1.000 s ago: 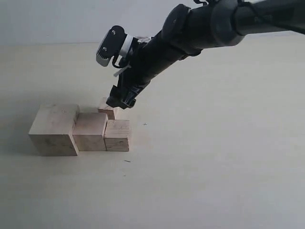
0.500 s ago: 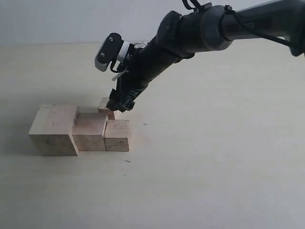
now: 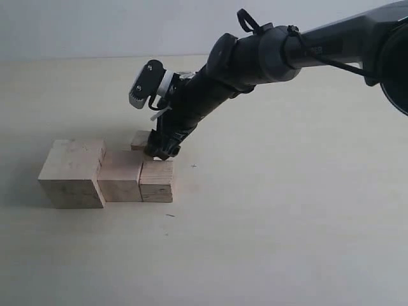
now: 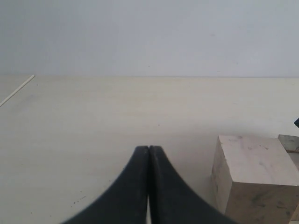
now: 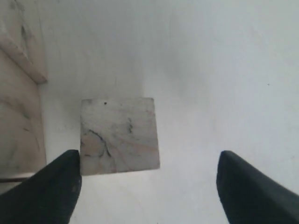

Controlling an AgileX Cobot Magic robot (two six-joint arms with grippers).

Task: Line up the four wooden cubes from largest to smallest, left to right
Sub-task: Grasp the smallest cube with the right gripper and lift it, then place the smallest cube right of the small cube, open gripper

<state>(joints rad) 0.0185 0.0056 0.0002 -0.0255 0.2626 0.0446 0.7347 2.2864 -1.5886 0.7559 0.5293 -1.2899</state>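
Observation:
Three of the four wooden cubes stand touching in a row: the largest cube (image 3: 71, 173) at the left, then the second cube (image 3: 121, 176), then the third cube (image 3: 157, 181). Behind them sits the smallest cube (image 3: 139, 139), partly hidden by my right gripper (image 3: 160, 152). That gripper (image 5: 148, 156) is open and points down over the smallest cube (image 5: 119, 135), which lies close to one fingertip (image 5: 65, 175), with a wide gap to the other. My left gripper (image 4: 149, 150) is shut and empty, high over the table.
The pale table (image 3: 287, 210) stretches to the right and front of the row. My right arm (image 3: 255, 57) reaches in from the upper right across the middle. Larger cube faces (image 5: 18, 116) stand next to the smallest cube.
My right gripper has come down towards the smallest cube, its tip now lower and just behind the third cube. The cubes and the left gripper have not moved.

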